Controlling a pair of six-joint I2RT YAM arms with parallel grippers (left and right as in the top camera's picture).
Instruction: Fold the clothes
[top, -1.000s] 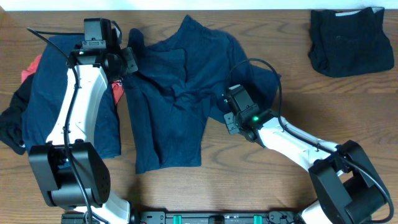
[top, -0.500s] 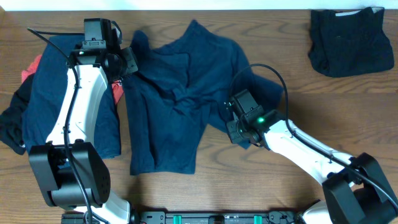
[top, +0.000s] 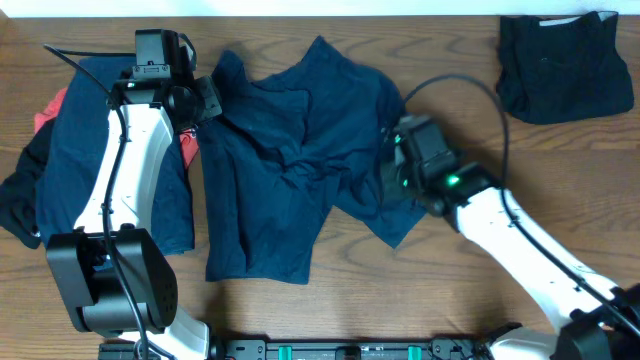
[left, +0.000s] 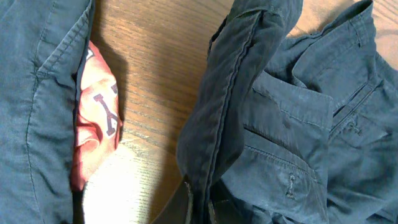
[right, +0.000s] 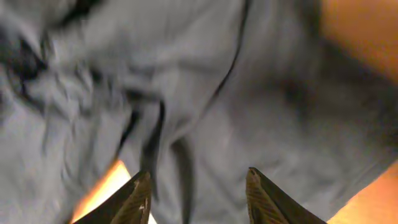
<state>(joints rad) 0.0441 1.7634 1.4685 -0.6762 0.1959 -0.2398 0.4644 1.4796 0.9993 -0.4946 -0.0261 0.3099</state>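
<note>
left hand (left: 200, 202): pinching navy shorts (top: 290, 170) | red-orange garment (left: 93, 137): beside | black garment (top: 565, 65): right corner

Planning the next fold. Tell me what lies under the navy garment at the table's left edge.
A red-orange garment peeks out on both sides of the navy garment, and a black garment shows at its lower left. The rest underneath is covered.
</note>
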